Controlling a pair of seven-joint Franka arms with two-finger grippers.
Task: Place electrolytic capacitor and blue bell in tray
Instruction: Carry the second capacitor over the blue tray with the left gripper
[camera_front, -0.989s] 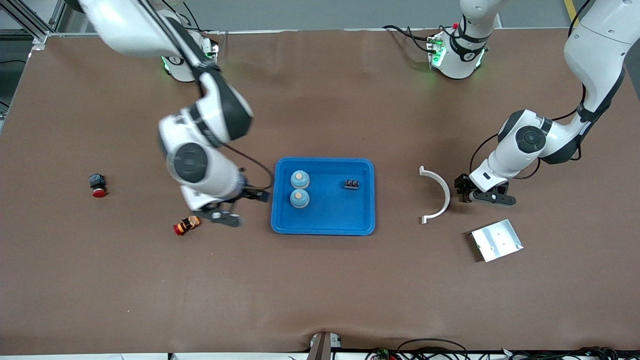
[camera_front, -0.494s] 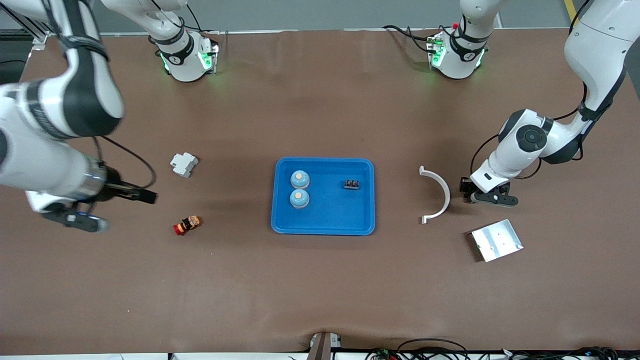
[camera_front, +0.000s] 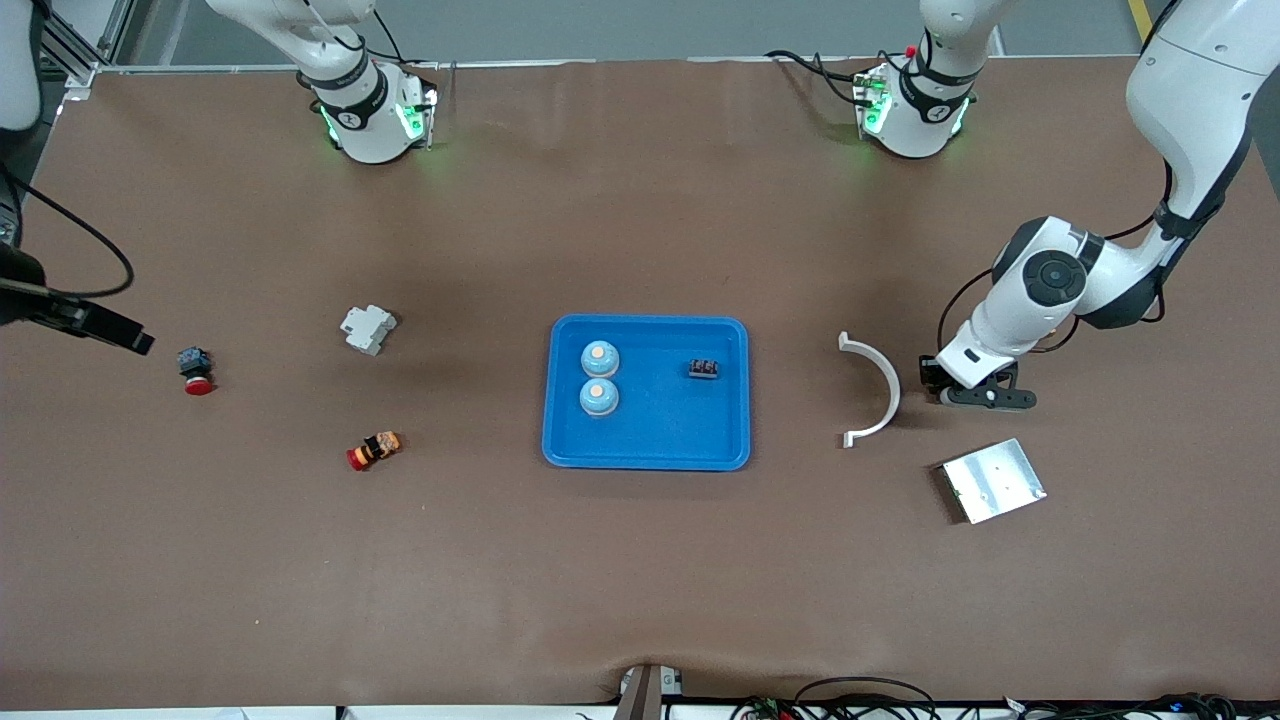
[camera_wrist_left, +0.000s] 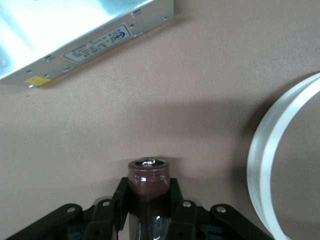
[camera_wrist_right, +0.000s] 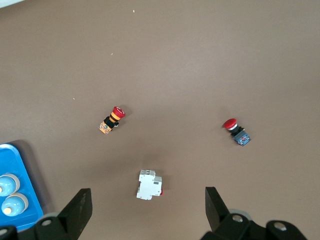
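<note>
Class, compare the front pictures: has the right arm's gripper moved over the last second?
Yes. The right gripper has swung away from the blue tray toward the right arm's end of the table, now hanging open high above the white breaker.

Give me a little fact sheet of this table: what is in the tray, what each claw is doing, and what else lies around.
tray: blue, mid-table
in tray: two blue bells; a small dark part
left claw: shut on the electrolytic capacitor, low at the table beside the white curved piece
right claw: open, high over the right arm's end of the table
metal plate: nearer the front camera than the left claw
loose items: white breaker; two red-capped buttons
</note>
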